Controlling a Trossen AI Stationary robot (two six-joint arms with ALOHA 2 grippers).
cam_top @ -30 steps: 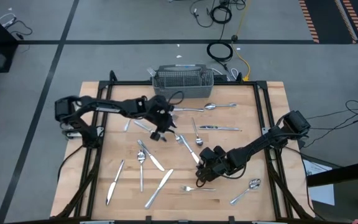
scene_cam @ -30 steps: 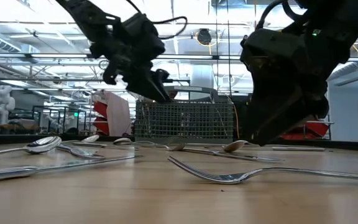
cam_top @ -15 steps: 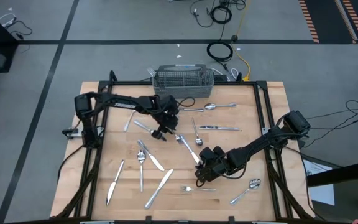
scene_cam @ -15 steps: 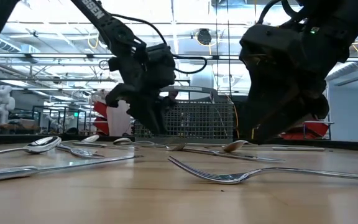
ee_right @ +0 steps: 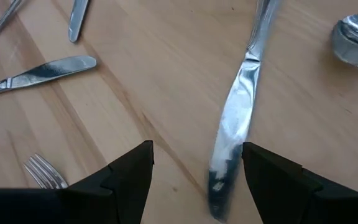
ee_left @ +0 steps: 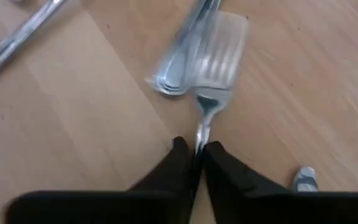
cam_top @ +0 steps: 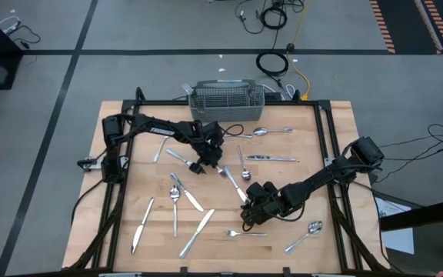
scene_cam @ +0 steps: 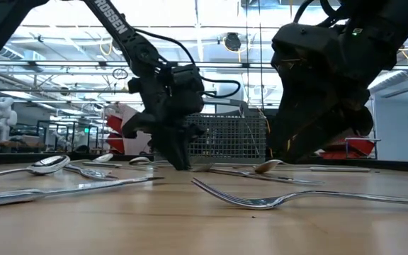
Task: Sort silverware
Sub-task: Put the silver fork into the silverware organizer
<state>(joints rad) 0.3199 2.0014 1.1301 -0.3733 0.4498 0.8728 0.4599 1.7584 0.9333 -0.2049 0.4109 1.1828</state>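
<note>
The left gripper [ee_left: 196,163] is clenched on the thin neck of a shiny silver metal fork [ee_left: 213,65], which lies flat on the pale wooden table [cam_top: 314,146] a little in front of the grey wire-mesh rectangular basket [cam_top: 227,98]. The bite is narrow and close to the tines, so the fork could pivot or slip out on a lift, and its head sits against another piece of silverware [ee_left: 169,78], a table knife, which may be dragged along. The left arm reaches out from the table's left edge, elbow bent, with its wrist tipped steeply down so the fingers [scene_cam: 178,150] meet the wood just ahead of the basket. The right gripper [ee_right: 194,165] stands released, its fingers spread on either side of a shiny flat table knife [ee_right: 235,130], farther from the basket and nearer the table's front; that arm stretches in low from the right edge. If it closes off-centre, the blade could skate away across the wood.
</note>
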